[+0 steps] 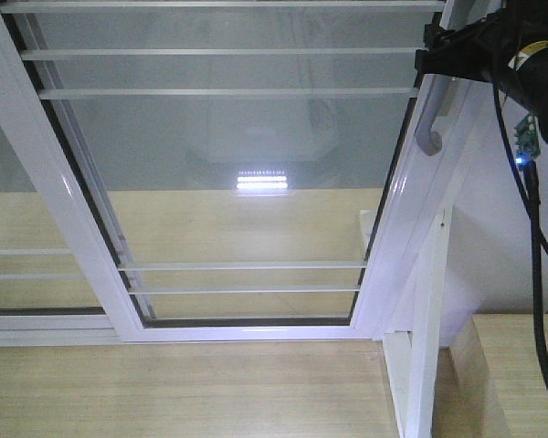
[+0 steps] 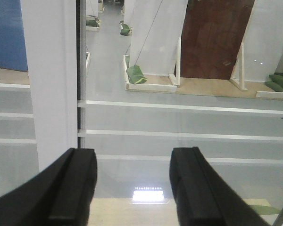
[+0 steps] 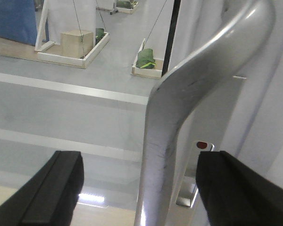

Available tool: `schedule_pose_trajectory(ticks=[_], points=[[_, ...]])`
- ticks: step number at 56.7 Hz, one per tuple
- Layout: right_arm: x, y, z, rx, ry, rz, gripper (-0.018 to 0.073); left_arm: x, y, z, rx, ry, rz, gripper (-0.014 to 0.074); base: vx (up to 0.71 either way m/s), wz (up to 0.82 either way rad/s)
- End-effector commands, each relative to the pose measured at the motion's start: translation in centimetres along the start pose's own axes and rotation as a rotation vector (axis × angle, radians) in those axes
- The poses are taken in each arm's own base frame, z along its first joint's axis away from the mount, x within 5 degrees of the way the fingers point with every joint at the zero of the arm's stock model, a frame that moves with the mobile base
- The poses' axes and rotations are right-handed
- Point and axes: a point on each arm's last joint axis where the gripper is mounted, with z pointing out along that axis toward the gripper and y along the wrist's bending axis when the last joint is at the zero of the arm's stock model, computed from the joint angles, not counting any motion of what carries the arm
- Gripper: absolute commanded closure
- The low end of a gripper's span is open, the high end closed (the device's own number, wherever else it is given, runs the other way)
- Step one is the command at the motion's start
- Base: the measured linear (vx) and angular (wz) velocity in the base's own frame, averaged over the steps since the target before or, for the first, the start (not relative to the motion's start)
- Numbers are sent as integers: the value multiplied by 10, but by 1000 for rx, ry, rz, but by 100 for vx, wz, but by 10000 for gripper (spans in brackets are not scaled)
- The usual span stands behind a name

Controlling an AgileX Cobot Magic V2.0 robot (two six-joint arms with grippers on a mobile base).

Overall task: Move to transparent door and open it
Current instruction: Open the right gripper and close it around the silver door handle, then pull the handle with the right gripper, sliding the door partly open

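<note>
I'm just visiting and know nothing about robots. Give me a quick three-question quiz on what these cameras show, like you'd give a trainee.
1. True or false: the left gripper is clamped shut.
2. What sits between the fingers of the right gripper? A) a white bar B) the curved silver handle C) nothing
3. Fill in: the frame of the transparent door is ____ in colour.
Key: 1 false, it is open with nothing between its fingers. 2 B. 3 white.
</note>
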Motion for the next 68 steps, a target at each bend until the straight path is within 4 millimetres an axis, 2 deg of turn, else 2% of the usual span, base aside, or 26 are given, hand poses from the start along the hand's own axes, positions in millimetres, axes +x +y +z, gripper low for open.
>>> schedule_pose_trajectory(ticks=[1,7,13,26,35,51,68], points=[[-30,-7,6,27,-176,-3,22,-19,-2,-6,17,-116,-7,118,0,0],[-30,-7,21,28,-181,-3,55,-19,-2,-6,16,-116,-3,118,0,0],[-29,-6,26,27,-179,-2,151,-19,-2,-6,16,-115,3,118,0,0],[-35,-7,20,23,-166,30,577,-19,-2,-6,10,-116,18,118,0,0],[-42,-2,14,7,-178,47,571,-19,-1,-6,-1,-117,49,118,0,0],[-55,33,5,-77,-215,8,568,-19,-1,-6,0,-117,48,118,0,0],[-60,58,0,-140,-231,5,568,-18,-1,-6,-3,-103,48,118,0,0]])
